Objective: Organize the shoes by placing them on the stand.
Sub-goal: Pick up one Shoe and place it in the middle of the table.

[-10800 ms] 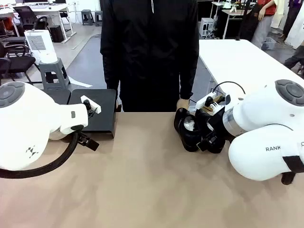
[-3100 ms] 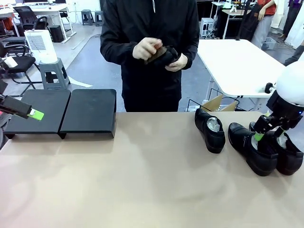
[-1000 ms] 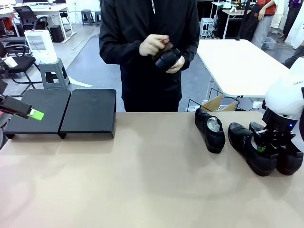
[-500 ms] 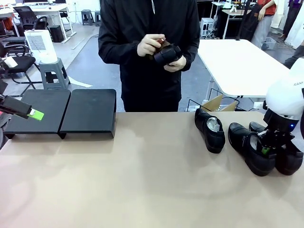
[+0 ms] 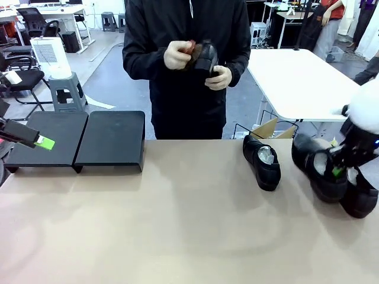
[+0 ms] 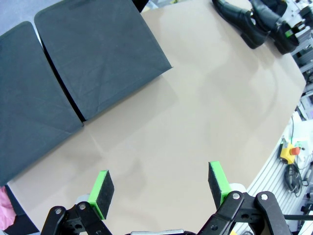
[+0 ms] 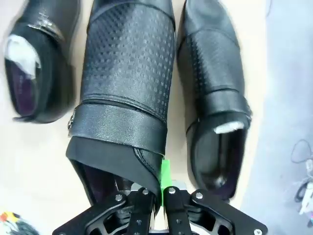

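- Right end effector (image 7: 159, 188): closed, clamping rear collar edge of gripped shoe (image 5: 315, 167).
- Gripped shoe: tilted, toe pointing away from end effector, positioned between two neighbours.
- Inner shoe (image 5: 264, 161) and outer shoe (image 5: 359, 198): resting on bench (image 5: 177, 225), white stuffing visible inside.
- Fourth shoe (image 5: 205, 57): held in person's hands (image 5: 177, 56) beyond far bench edge.
- Left end effector (image 6: 160, 183): jaws wide apart, empty, above bare bench near stand (image 5: 112, 139).
- Stand: far-left bench area, well apart from all shoes.
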`<state>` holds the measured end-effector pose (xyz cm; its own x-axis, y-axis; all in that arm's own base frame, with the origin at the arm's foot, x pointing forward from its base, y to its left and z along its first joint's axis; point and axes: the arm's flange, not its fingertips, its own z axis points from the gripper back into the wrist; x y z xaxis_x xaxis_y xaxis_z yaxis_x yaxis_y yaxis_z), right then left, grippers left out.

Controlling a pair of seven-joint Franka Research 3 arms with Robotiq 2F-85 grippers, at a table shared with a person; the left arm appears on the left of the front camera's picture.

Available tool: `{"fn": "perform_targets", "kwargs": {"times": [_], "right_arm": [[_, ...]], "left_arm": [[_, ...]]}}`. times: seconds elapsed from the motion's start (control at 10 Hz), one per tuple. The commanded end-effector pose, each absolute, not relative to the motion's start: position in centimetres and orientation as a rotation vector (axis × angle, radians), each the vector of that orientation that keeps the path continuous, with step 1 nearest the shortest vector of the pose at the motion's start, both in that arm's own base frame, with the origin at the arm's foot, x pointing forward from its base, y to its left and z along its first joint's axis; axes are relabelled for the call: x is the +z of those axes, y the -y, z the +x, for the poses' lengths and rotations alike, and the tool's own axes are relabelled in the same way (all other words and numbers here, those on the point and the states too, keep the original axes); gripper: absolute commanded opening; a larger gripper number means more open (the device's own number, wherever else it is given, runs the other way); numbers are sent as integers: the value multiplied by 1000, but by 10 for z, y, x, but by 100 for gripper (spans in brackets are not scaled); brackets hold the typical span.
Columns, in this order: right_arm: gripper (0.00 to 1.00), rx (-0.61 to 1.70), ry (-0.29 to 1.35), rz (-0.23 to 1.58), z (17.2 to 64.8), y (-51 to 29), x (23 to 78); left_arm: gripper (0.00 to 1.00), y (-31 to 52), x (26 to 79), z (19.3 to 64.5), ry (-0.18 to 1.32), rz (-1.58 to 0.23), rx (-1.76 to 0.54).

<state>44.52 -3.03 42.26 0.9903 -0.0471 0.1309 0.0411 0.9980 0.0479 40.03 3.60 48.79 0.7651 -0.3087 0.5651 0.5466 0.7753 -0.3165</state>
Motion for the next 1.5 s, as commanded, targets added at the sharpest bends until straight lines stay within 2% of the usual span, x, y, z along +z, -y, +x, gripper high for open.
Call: {"fn": "perform_targets", "kwargs": {"times": [0.0, 0.2, 0.3, 0.5, 0.6, 0.7, 1.0, 1.1, 1.4], "right_arm": [[0, -84, 250, 116, 400, 14, 466], [0, 60, 194, 198, 367, -11, 490], [0, -65, 230, 116, 404, 18, 476], [0, -65, 230, 116, 404, 18, 476], [0, -35, 216, 148, 381, 5, 484], [0, -78, 251, 79, 370, -28, 481], [0, 21, 264, 105, 317, -139, 478], [0, 39, 191, 110, 306, -169, 466], [0, 1, 55, 176, 311, -230, 389]], "left_arm": [[100, -37, 488, 401, 528, -512, -498], [100, -37, 488, 401, 528, -512, -498], [100, -37, 488, 401, 528, -512, -498], [100, -37, 488, 401, 528, -512, -498], [100, -37, 488, 401, 528, -512, -498], [100, -37, 488, 401, 528, -512, -498], [100, -37, 488, 401, 528, -512, -498], [100, -37, 488, 401, 528, -512, -498], [100, -37, 488, 401, 528, -512, -498]]}}
